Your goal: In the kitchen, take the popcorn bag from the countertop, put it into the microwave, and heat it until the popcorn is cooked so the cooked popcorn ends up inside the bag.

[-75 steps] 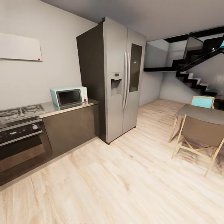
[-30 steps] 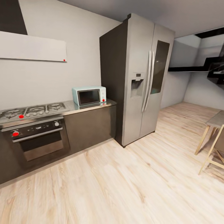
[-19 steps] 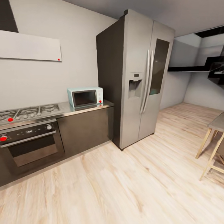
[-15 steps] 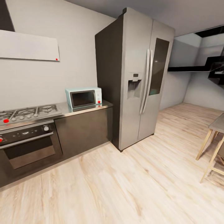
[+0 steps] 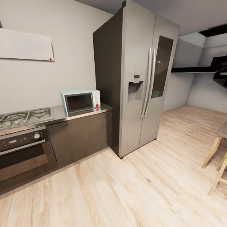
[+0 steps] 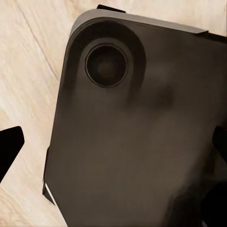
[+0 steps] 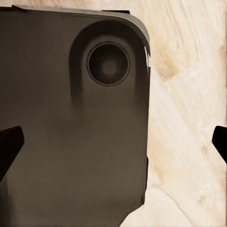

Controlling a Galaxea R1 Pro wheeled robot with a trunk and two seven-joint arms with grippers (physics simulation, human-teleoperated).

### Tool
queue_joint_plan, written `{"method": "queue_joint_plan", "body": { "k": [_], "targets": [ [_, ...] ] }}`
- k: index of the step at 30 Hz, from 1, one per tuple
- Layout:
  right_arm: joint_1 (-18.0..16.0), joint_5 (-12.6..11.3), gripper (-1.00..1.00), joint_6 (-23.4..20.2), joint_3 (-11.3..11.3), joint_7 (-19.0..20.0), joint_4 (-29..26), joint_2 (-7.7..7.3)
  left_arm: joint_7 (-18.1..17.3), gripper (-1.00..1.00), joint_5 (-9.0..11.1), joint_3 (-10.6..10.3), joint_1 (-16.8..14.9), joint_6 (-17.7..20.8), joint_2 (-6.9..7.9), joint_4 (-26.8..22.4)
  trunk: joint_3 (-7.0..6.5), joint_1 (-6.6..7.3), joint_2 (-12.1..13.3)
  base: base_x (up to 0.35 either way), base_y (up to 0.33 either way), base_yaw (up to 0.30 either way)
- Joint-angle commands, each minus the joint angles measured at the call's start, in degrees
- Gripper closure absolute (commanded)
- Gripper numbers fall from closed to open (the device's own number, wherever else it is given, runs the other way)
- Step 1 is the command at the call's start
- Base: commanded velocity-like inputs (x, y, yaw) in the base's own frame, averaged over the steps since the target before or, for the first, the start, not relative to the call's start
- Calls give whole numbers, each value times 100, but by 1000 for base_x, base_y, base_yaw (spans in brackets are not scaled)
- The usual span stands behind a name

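The wood floor [image 5: 132,189] was the biggest thing in the head view, pale and stripy. Next was the tall grey fridge [image 5: 138,78] with 2 doors, standing against the wall. Just beside it ran a dark cabinet [image 5: 78,135] with the countertop [image 5: 56,112] on top, a smooth grey slab with a shiny edge. A black oven [image 5: 22,151] sat under the gas hob [image 5: 22,116], further along from the fridge. A white board [image 5: 25,45] with a small red dot hung on the wall above. The microwave [image 5: 80,101] was a little pale blue box with its dark door shut. It stood on the countertop, near the fridge. I could not see the popcorn bag on the bit of countertop that showed. Wooden chair legs [image 5: 217,164] peeked in at the far edge.

Each wrist view showed a big dark robot part [image 6: 137,132] over the wood floor. The left gripper [image 6: 113,151] had its 2 black fingertips [image 6: 9,146] far apart, with nothing between them. The right gripper [image 7: 113,144] also had its fingertips [image 7: 9,142] wide apart and held nothing.
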State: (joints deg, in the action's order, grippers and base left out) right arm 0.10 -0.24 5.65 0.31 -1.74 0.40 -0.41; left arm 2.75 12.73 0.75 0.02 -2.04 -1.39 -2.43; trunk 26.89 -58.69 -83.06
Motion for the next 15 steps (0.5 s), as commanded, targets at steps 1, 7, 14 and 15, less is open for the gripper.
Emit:
{"method": "queue_joint_plan", "body": {
  "k": [1, 7, 14, 15],
  "targets": [
    [-1, -2, -100, 24, 6, -11, 4, 2, 15, -100, 29, 4, 2, -11, -2, -3, 4, -3, -2, 319, -81, 0],
    [-1, -2, -100, 5, 13, -11, 4, 5, 15, -100, 36, 4, 3, -7, -2, -3, 4, -3, -2, 319, -40, 0],
    [-1, 4, -100, 21, 17, -11, 4, 23, 15, -100, 37, 4, -2, -14, -2, -3, 4, -3, -2, 320, -1, 0],
    [-1, 2, -100, 18, 15, -11, 4, 25, 15, -100, 37, 4, -1, -15, -2, -3, 4, -3, -2, 320, 0, 0]
  ]
}}
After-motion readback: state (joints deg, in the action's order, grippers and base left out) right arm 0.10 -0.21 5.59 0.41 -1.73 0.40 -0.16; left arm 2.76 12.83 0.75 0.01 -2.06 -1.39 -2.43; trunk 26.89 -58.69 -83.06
